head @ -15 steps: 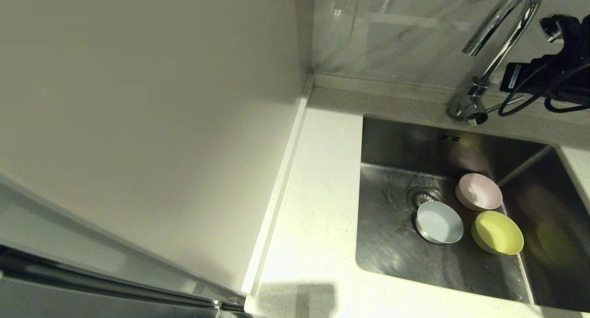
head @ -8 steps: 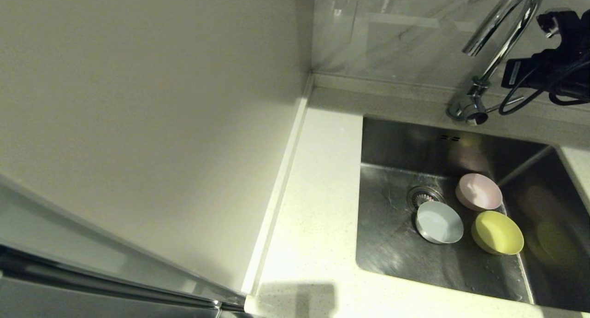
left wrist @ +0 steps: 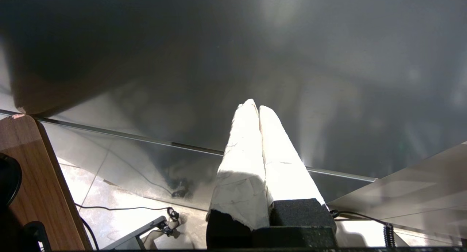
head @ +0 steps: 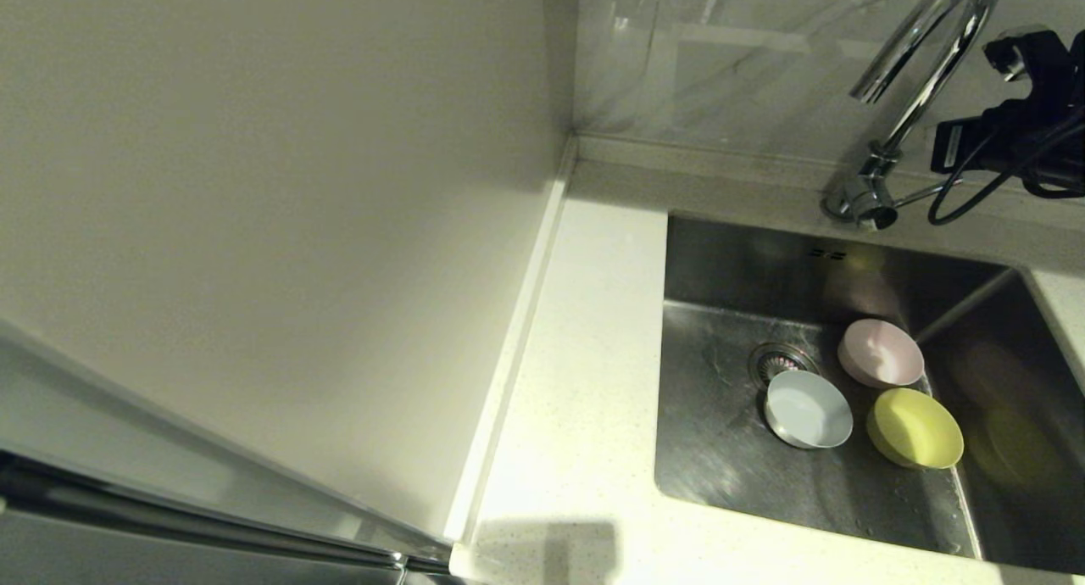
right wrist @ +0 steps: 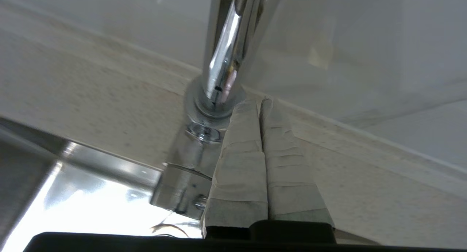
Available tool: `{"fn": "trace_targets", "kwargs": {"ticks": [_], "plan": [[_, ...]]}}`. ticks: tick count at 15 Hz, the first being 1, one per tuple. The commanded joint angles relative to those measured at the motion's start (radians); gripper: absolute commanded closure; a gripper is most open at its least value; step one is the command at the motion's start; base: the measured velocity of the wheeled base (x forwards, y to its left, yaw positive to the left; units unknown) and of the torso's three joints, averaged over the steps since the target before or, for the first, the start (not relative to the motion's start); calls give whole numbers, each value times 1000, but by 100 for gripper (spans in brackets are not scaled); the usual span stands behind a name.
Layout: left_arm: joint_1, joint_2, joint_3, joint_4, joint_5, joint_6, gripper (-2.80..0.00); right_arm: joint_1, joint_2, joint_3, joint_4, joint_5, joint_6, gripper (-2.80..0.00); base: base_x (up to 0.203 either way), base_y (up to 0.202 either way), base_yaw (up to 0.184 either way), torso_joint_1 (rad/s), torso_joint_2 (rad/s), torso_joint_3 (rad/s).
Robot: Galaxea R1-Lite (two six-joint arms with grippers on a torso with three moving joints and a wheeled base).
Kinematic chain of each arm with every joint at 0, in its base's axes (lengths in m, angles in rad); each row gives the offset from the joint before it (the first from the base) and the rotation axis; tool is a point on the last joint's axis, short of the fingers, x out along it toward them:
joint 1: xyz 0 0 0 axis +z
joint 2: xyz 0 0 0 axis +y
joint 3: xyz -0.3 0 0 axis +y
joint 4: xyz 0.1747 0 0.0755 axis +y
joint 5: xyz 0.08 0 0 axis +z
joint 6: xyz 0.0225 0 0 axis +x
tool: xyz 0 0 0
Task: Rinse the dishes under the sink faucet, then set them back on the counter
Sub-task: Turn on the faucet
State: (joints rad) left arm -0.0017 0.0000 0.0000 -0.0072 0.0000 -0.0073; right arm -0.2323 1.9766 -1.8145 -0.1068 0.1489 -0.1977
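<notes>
Head view first: the sink point(head: 720, 449) sits in the white speckled counter point(head: 585, 381), and all three bowls are down in the basin. The pale blue-white bowl point(head: 808, 409) is right next to the drain point(head: 778, 362) and covers a bit of its edge, the pink bowl point(head: 881, 353) is further back, and the yellow-green bowl point(head: 915, 428) is nearest the front, close to the basin's right wall. The three sit close together (whether they actually touch each other I can't tell). The chrome faucet point(head: 920, 85) arches up from its base on the back ledge, with its thin lever point(head: 924, 197) sticking out toward the right. The right arm point(head: 1017, 127) is up at the top right corner, just beside the faucet neck, cables dangling off it.

Left wrist view: the left gripper point(left wrist: 255, 107) has its two taped fingers pressed together on nothing, pointing at a dark shiny panel, with some floor point(left wrist: 120, 204) and a wooden board point(left wrist: 33, 179) visible off to the side.

Right wrist view: the right gripper point(right wrist: 259, 105) is also closed up, fingers together and empty, with the tips just beside the faucet's base point(right wrist: 206, 109) on the ledge.
</notes>
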Motion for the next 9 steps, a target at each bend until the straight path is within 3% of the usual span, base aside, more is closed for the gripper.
{"fn": "trace_targets", "kwargs": {"ticks": [1,9], "plan": [[0,0,3,0,0,0,0,-1,4,6,-1,1,-23,0,0,0,0,0,0,0],[0,0,3,0,0,0,0,-2,37,1,-5,-2,-44,0,0,0,0,0,0,0]]}}
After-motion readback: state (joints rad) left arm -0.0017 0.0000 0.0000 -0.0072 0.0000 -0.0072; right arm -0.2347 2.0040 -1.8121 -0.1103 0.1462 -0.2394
